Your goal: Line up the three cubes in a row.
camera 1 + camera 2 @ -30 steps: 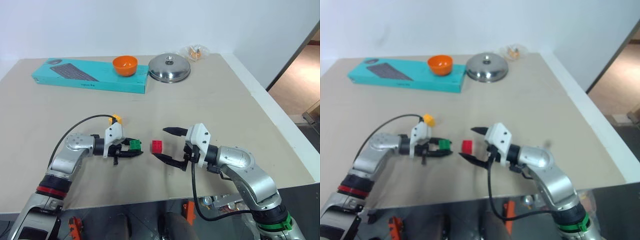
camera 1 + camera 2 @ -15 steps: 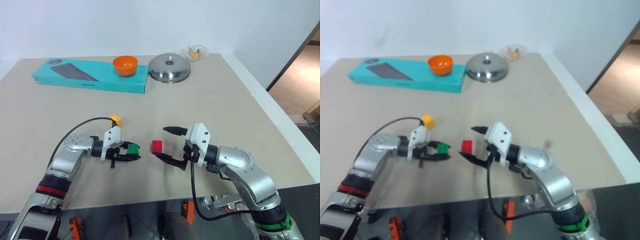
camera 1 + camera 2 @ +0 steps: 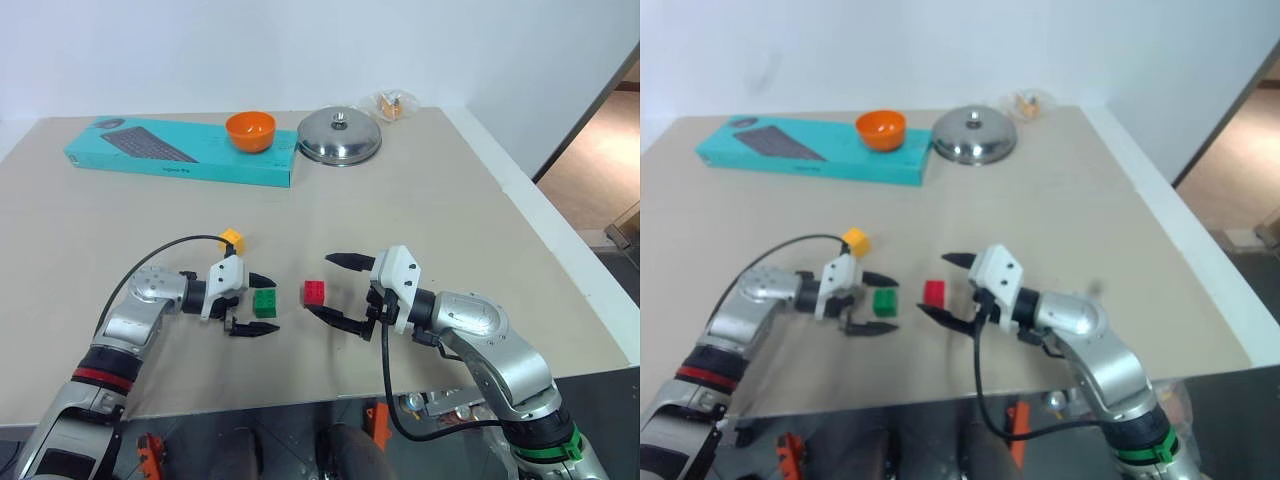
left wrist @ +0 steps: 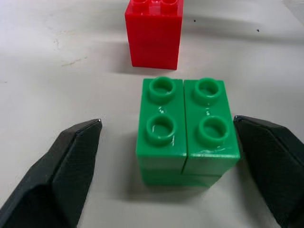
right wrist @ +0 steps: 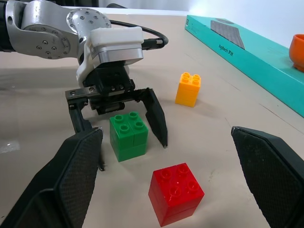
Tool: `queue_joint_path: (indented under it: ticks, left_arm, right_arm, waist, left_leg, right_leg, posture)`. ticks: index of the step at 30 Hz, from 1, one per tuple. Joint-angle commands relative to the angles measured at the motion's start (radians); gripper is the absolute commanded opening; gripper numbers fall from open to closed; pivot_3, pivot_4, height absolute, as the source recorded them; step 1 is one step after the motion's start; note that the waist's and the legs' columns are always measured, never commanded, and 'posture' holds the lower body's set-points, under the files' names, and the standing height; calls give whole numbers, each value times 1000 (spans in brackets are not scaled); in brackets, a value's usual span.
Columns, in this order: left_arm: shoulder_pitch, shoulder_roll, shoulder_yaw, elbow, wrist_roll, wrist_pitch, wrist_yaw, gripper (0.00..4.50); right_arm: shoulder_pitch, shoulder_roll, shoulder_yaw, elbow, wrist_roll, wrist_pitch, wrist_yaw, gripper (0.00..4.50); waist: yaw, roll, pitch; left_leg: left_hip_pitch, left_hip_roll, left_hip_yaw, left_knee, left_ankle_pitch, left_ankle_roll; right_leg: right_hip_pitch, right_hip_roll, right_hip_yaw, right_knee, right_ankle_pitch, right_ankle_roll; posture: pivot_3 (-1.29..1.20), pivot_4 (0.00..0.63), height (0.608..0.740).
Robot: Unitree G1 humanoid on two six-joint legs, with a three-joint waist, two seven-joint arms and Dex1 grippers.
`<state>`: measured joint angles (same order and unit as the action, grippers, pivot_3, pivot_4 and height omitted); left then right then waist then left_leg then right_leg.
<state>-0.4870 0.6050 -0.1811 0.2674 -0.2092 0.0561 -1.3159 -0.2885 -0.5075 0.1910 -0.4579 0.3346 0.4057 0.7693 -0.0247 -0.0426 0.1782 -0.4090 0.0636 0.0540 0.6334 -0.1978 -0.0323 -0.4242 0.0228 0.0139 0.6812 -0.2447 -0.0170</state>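
The green cube (image 3: 265, 301) rests on the table between the spread fingers of my left gripper (image 3: 272, 304), which is open and stands clear of its sides. A short gap to its right sits the red cube (image 3: 315, 292). My right gripper (image 3: 319, 286) is open, its fingertips either side of the red cube without touching it. The yellow cube (image 3: 232, 240) lies farther back, behind my left wrist. In the left wrist view the green cube (image 4: 187, 133) sits between the fingers (image 4: 61, 175), the red cube (image 4: 153, 33) just beyond. The right wrist view shows all three cubes.
A teal keyboard box (image 3: 180, 150) lies along the back of the table with an orange bowl (image 3: 250, 130) on it. A steel lid (image 3: 339, 136) and a small wrapped packet (image 3: 392, 103) sit beside it. The table's right edge (image 3: 560, 250) drops to the floor.
My left gripper has opened and let go of the green cube, which now stands on the table left of the red one. The right arm has kept still.
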Motion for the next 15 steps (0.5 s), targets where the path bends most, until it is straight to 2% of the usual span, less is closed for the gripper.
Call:
queue_joint_path:
  ticks: [1, 6, 9, 15]
  left_arm:
    - [19, 60, 113, -134, -112, 125, 11, 4423]
    - [68, 131, 243, -323, -292, 425, 87, 4423]
    - [67, 111, 323, -358, -355, 524, 197, 4423]
    - [43, -25, 379, -252, -217, 356, 501, 4423]
  right_arm:
    - [-15, -1, -18, -21, 13, -23, 13, 4500]
    - [-5, -11, -31, -20, 18, -25, 25, 4500]
    - [-3, -18, -36, -17, 22, -26, 31, 4500]
    - [-17, -22, -31, 4, 18, -34, 47, 4500]
  waist:
    - [0, 0, 0]
    - [0, 0, 0]
    - [0, 0, 0]
    - [2, 0, 0]
  left_leg:
    - [0, 0, 0, 0, 0, 0]
    - [0, 1, -1, 0, 0, 0]
    - [0, 0, -1, 0, 0, 0]
    - [1, -1, -1, 1, 0, 0]
  right_leg:
    - [0, 0, 0, 0, 0, 0]
    - [0, 1, -1, 0, 0, 0]
    - [0, -1, 0, 0, 0, 0]
    - [1, -3, 0, 0, 0, 1]
  posture:
    - [0, 150, 740]
    - [0, 150, 740]
    - [0, 150, 740]
    - [0, 150, 740]
